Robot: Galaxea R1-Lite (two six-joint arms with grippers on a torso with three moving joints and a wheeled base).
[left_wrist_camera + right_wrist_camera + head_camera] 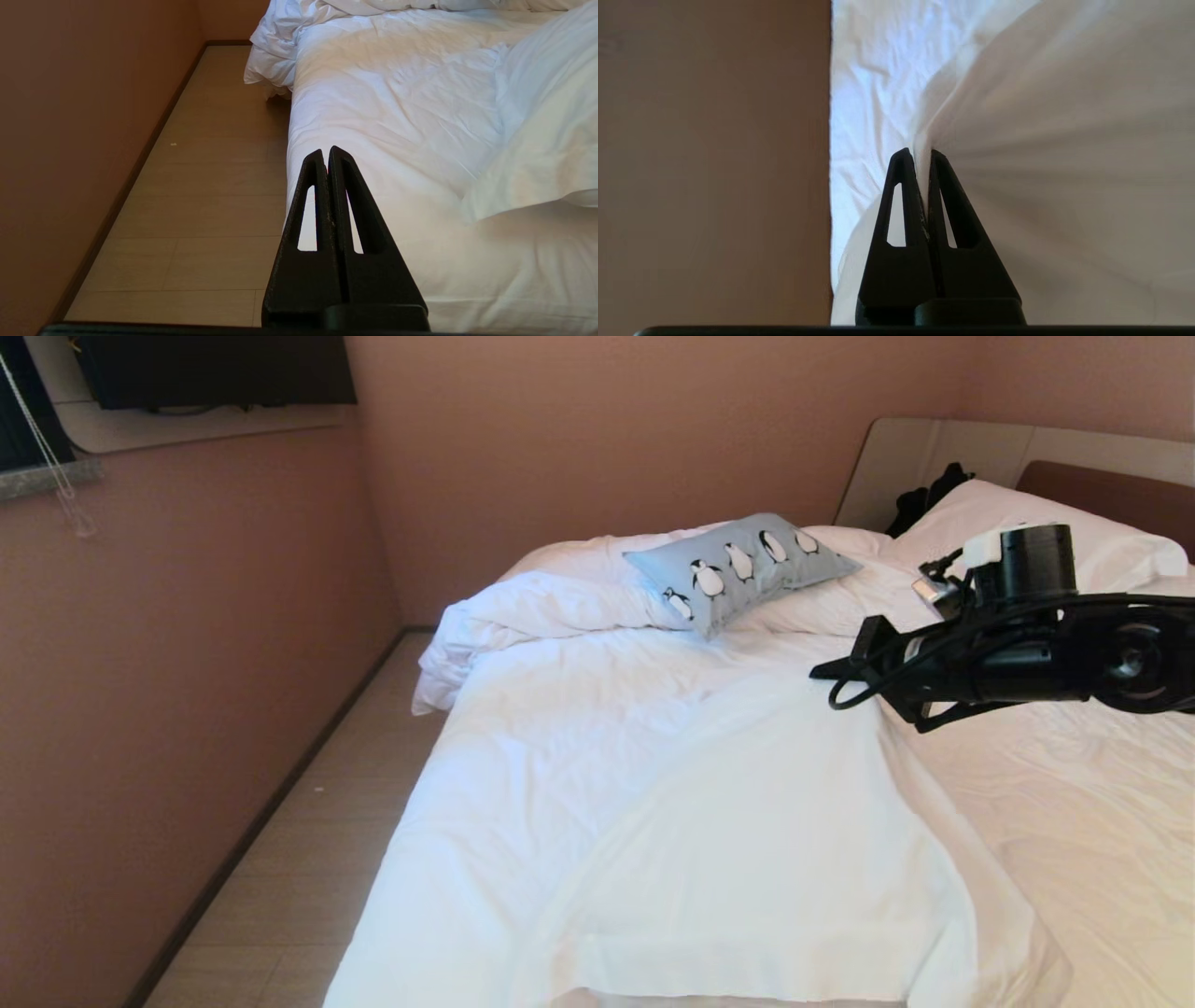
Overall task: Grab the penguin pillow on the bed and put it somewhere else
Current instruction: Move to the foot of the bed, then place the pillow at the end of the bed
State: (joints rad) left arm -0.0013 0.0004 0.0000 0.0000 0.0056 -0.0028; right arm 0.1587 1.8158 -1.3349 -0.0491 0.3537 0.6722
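The right gripper (920,156) is clenching a fold of white duvet (672,784) on the bed (1074,821), not the penguin pillow (742,569) lying well apart near the headboard, so it is needing to release and reach farther; the left gripper (325,156) is sitting closed, empty.

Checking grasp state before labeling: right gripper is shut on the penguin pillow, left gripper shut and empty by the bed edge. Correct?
Not quite. The right gripper is shut on a fold of white bedding, not the penguin pillow; the right wrist view shows the pinched cloth, and the head view shows the pillow lying untouched further up the bed. The left gripper is shut and empty by the bed edge, as stated.
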